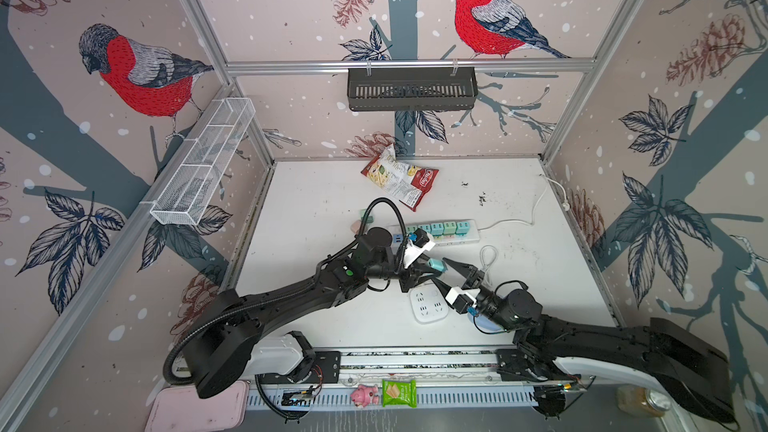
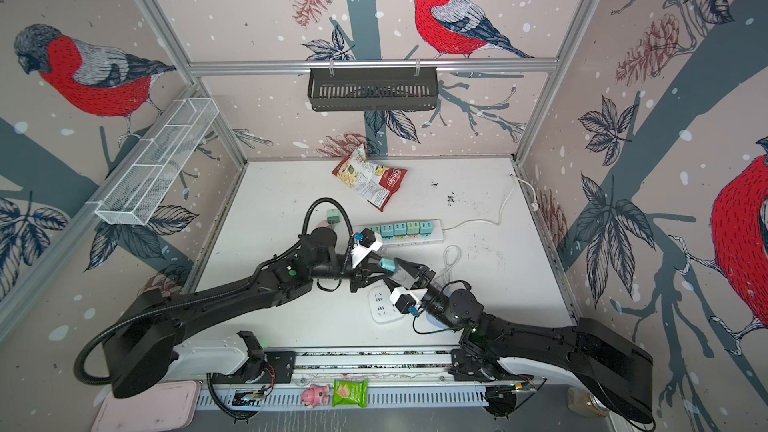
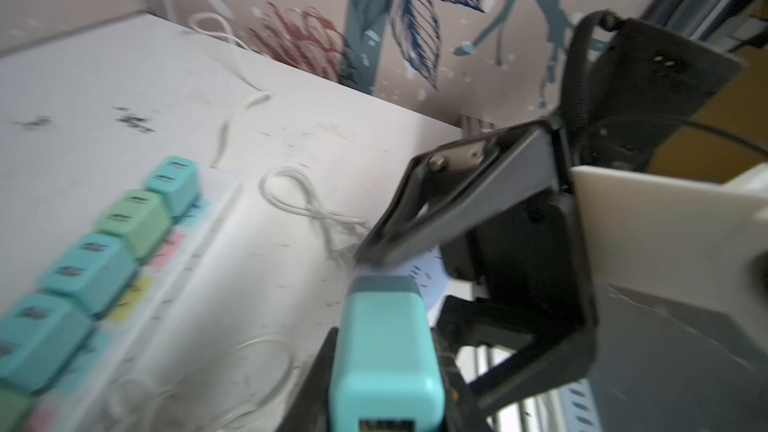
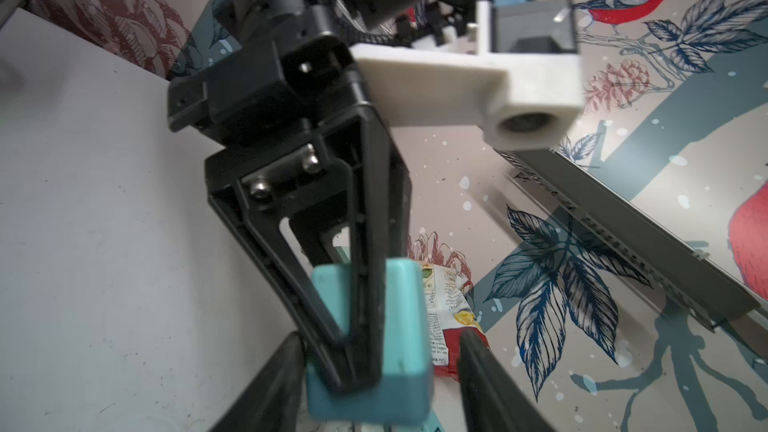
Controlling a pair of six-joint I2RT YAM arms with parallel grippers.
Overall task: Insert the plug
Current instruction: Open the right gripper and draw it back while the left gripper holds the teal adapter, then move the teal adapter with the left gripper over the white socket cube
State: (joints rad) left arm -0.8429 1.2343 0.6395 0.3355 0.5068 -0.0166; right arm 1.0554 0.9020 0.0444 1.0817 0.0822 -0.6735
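**Plug clamped in the left claw, right claw spread around it**

In both top views you have the teal plug (image 1: 437, 265) (image 2: 389, 264) pinched tight in the left claw (image 1: 432, 266) (image 2: 383, 266), near the middle of the table (image 1: 332, 209). Your right claw (image 1: 440, 272) (image 2: 392, 273) meets it head-on with its fingers parted, one on each side of the plug. The plug hangs between the power strip (image 1: 461, 241), whose row of other plugs (image 1: 438, 228) is already seated, and the white socket block (image 1: 428, 305). It is not seated in either one.

From the left wrist camera, the plug (image 3: 386, 359) runs straight out between the left claw's fingers (image 3: 316, 388). One finger of the right claw (image 3: 449, 201) slants down toward the plug's far end; blur hides whether it touches. The power strip (image 3: 195, 259) lies apart from the plug.

From the right wrist camera, the plug (image 4: 405, 326) sits between your right claw's fingers (image 4: 482, 380), and a gap shows on one side. A left claw finger (image 4: 365, 284) presses flat against the plug's face.
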